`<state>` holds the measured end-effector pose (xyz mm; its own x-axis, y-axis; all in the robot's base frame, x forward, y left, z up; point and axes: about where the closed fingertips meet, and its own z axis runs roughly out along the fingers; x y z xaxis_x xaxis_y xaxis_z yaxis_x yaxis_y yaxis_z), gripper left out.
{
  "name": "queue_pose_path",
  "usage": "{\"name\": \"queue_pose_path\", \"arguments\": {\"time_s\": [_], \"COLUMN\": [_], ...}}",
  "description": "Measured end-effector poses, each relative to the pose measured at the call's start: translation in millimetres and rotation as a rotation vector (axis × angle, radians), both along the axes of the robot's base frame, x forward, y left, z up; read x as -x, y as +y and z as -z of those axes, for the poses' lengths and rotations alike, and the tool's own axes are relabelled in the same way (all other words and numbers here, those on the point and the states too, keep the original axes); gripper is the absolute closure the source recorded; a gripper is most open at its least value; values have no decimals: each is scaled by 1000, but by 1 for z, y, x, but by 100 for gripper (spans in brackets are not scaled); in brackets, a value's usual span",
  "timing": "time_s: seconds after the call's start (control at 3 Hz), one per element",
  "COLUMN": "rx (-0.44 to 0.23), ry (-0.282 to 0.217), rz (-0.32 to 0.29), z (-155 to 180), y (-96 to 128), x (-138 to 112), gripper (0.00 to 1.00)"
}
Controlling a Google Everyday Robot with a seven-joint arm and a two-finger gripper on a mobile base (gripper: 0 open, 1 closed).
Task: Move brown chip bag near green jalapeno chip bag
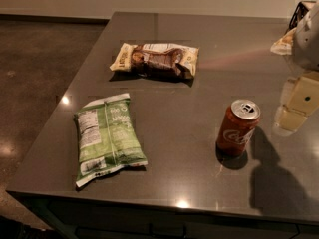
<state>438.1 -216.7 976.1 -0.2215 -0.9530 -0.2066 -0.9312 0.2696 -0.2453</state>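
The brown chip bag (155, 59), dark brown in the middle with cream-yellow ends, lies on the far middle of the grey table (189, 93). The green jalapeno chip bag (107, 138), light green with a white nutrition label, lies flat at the front left, well apart from the brown bag. My gripper (295, 108) hangs at the right edge of the view, above the table's right side, far from both bags and to the right of the red can.
A red soda can (238, 128) stands upright on the right half of the table, close to the gripper. A dark wire basket (300, 14) sits at the far right corner. The table's left edge drops to a concrete floor (35, 83).
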Motion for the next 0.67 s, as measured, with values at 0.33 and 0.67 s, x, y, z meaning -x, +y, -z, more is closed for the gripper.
{"name": "queue_pose_path", "arguments": {"time_s": [0.33, 0.67], "rx": [-3, -38], "ry": [-1, -11], "rz": [0, -7], "z": [0, -2], "y": [2, 31], "x": [-2, -27], "gripper": [0, 0]}}
